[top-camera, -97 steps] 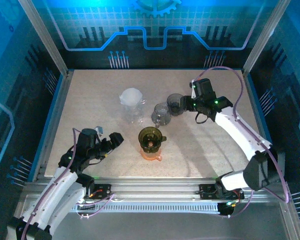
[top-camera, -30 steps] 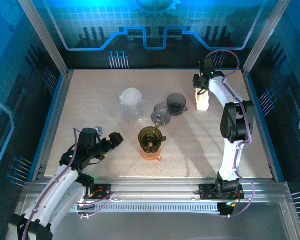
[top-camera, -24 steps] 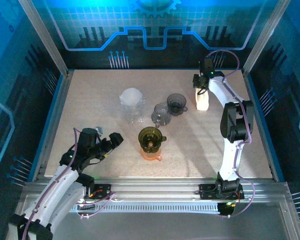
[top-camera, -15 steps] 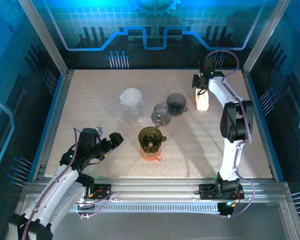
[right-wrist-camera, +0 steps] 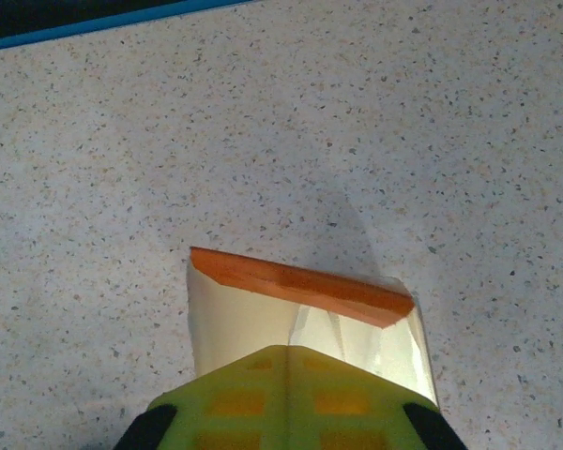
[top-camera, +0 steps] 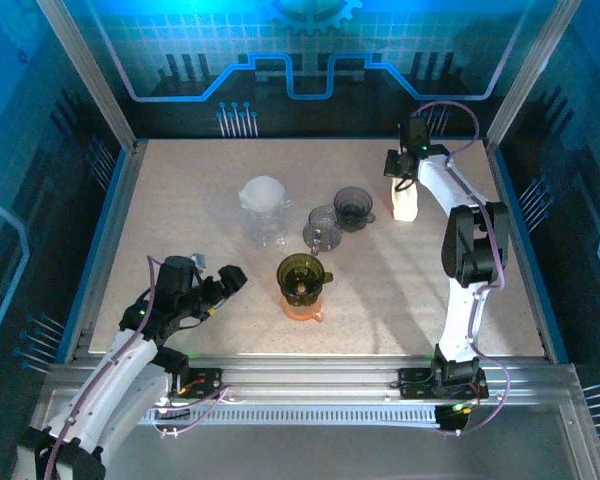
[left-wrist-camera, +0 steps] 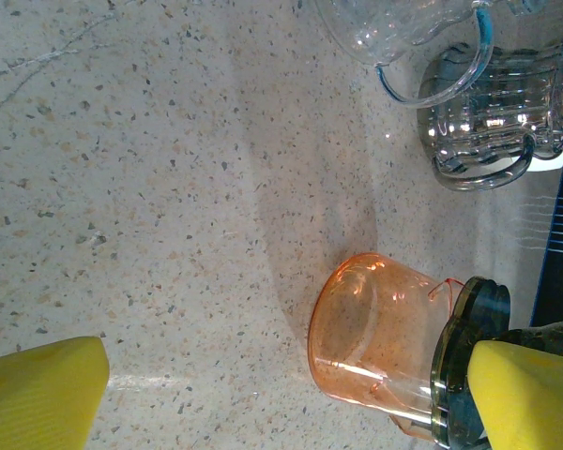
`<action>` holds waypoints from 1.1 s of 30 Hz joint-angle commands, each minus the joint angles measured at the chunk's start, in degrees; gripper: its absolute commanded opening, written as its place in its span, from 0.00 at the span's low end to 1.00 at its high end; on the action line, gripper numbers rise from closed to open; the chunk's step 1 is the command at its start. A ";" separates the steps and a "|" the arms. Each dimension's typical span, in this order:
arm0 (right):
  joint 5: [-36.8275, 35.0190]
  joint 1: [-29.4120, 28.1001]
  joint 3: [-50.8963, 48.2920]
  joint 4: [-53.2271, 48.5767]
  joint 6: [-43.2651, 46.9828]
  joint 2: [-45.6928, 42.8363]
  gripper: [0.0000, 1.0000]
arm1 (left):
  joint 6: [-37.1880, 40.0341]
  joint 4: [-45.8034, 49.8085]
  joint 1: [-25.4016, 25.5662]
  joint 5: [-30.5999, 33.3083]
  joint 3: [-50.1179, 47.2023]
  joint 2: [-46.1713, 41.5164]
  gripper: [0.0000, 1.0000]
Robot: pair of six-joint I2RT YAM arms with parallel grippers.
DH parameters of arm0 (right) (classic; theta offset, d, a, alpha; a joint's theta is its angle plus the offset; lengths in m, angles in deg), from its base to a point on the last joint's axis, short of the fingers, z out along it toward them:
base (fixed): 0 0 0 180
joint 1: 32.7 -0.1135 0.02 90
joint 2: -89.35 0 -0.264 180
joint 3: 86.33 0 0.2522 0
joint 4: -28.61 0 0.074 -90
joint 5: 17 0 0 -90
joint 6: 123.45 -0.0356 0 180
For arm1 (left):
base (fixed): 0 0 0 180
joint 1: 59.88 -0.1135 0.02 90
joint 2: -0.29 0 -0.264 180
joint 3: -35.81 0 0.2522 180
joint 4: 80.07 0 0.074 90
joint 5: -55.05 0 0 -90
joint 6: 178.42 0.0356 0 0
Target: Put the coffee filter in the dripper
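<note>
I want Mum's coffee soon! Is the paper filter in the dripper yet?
Not yet; nothing is placed. In hand: the right gripper pinches the coffee filter. To do: carry it to the dripper on the orange cup, which holds no paper.

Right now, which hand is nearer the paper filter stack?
Right. The right hand is down on the filter stack at the far right; the left hand sits near-left, across the green dripper from it.

White arms [top-camera: 105, 385], purple cables [top-camera: 446, 104], yellow-padded pincers [left-wrist-camera: 281, 389] [right-wrist-camera: 286, 394].
</note>
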 commanded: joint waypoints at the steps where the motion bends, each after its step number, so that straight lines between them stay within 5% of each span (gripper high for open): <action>1: -0.96 0.79 -1.45 1.70 -1.25 -4.46 0.00 | 0.89 -0.87 -0.54 -0.93 -0.56 -0.11 0.99; 14: -1.98 0.44 -8.71 4.38 -2.21 -12.57 0.00 | 0.82 -0.93 -0.61 -1.28 -0.51 -0.35 0.99; 33: -3.32 -3.17 -25.72 9.29 -4.00 -35.58 0.00 | 0.91 -0.87 -0.73 -1.73 -0.40 -1.52 0.99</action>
